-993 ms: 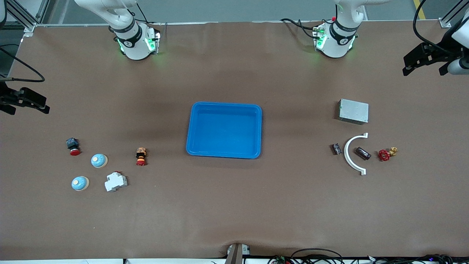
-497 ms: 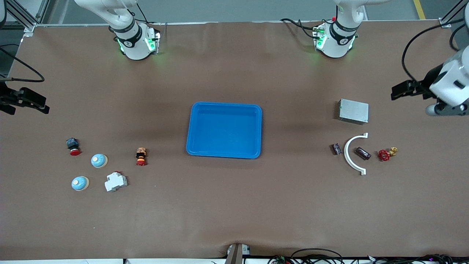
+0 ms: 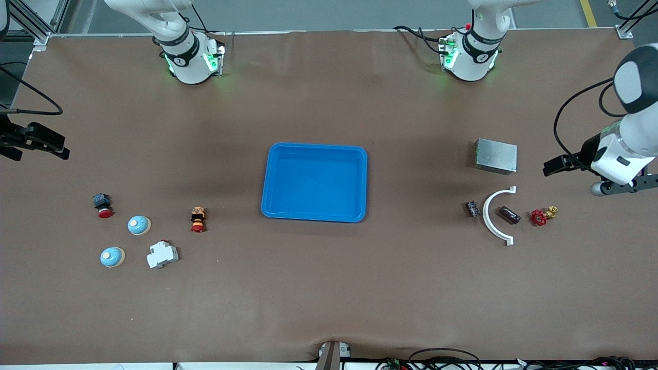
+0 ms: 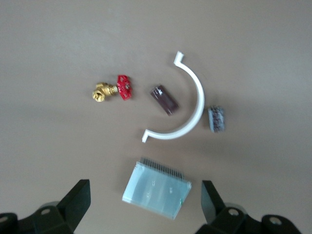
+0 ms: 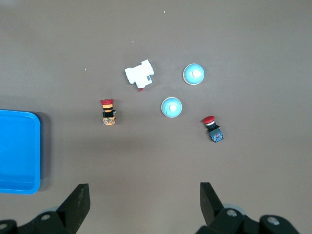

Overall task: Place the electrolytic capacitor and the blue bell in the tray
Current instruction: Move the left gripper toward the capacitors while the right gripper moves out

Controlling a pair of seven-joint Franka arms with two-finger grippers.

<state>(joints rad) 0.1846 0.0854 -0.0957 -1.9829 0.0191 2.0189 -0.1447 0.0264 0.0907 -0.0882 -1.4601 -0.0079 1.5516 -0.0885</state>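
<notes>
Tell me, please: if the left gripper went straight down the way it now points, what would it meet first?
Probably the grey metal box: in the left wrist view it lies between the open fingers of the left gripper. Height above it is unclear.

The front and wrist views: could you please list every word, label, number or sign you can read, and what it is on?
None can be read.
Capacitors: any printing is too blurred to read.
Breaker: any marking is too small to read.
Arm bases: a small round emblem, no legible text.
</notes>
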